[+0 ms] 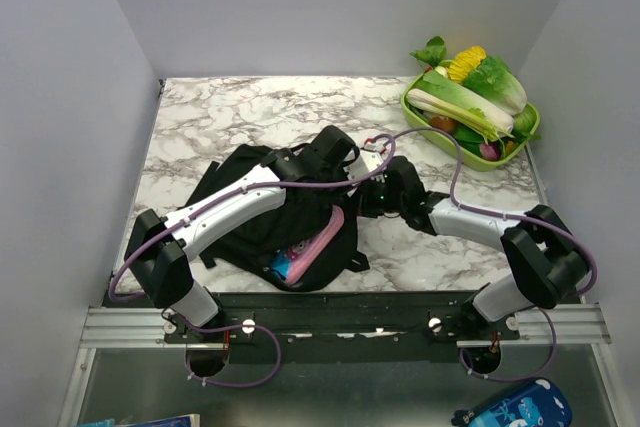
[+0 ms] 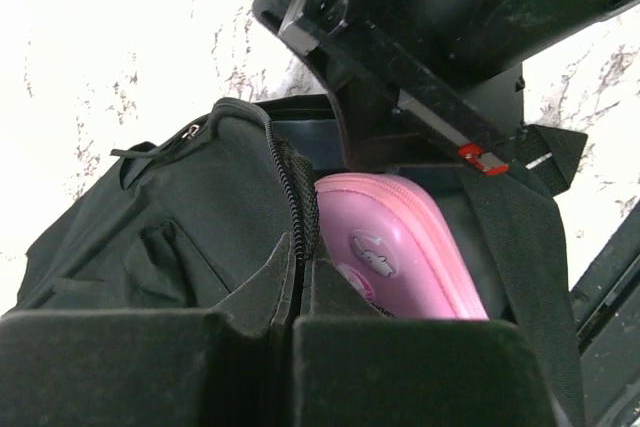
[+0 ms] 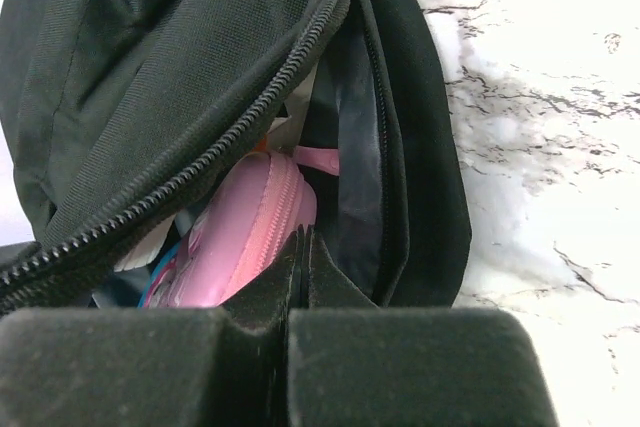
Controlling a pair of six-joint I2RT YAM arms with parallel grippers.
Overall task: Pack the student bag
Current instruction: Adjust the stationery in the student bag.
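Marble-patterned table [image 1: 230, 117], black student bag [image 1: 250, 247] toward its near edge (zip open), green vegetable tray [image 1: 410, 107] in far right corner

You see only part of the pink case [image 2: 400, 257] inside the student bag [image 2: 180, 217]; the top view's lower edge cuts off the blue pouch [image 1: 515, 409].

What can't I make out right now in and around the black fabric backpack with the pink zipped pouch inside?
1. Items beneath the pink zipped pouch: right wrist view, covered by it and the black fabric backpack.
2. Backpack's middle: top view, crossed by the white left arm.
3. Blue printed case: top view, cut by the bottom edge.
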